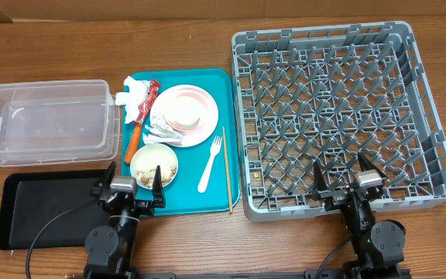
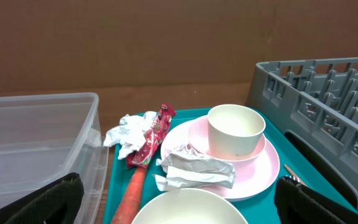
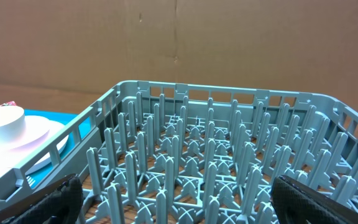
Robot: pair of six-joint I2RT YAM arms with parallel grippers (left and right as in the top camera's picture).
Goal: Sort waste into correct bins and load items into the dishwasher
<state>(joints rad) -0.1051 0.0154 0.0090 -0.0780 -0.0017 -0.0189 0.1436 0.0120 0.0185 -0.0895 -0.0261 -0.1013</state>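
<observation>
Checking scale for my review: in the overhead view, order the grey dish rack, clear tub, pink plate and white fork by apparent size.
Largest to smallest:
grey dish rack
clear tub
pink plate
white fork

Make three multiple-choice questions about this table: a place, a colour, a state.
1. Where does the white fork lie? A in the grey rack; B on the teal tray; C in the clear tub.
2. What colour is the plate under the small cup? A pink; B black; C blue.
3. How do the left pincer and right pincer stand? A both shut; B one shut on foil; C both open, empty.
B: it lies beside the chopstick. A: pink rim shows round the cup. C: both stand wide, nothing between.
</observation>
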